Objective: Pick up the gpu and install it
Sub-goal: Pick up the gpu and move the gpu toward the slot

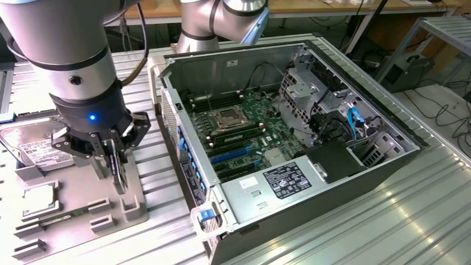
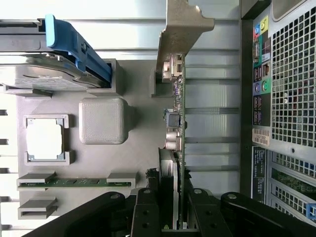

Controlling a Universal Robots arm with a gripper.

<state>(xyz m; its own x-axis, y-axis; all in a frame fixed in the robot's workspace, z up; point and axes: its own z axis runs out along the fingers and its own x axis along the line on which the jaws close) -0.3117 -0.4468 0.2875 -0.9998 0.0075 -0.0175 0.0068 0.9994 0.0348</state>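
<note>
The card (image 2: 178,123) is clamped edge-on in the claw (image 2: 177,210) at the tray (image 2: 143,148). Held so narrowly, it could be tilted and knocked against the case (image 1: 390,165).

The gripper (image 2: 176,196) has its black fingers (image 2: 148,210) closed against both faces of the gpu (image 2: 180,123), which shows edge-on and runs straight out from the fingertips to its silvery metal bracket (image 2: 182,29) at the far end. Beneath the card and off to one side of it lies a grey tray (image 2: 143,79) carrying a square processor chip (image 2: 45,139), a green memory stick (image 2: 74,182), a raised square block (image 2: 102,121) and a hard drive (image 2: 39,74) under a blue carrier (image 2: 79,47). On the card's other side stands the perforated rear panel of a computer case (image 2: 291,89) with its coloured ports (image 2: 260,74).
</note>
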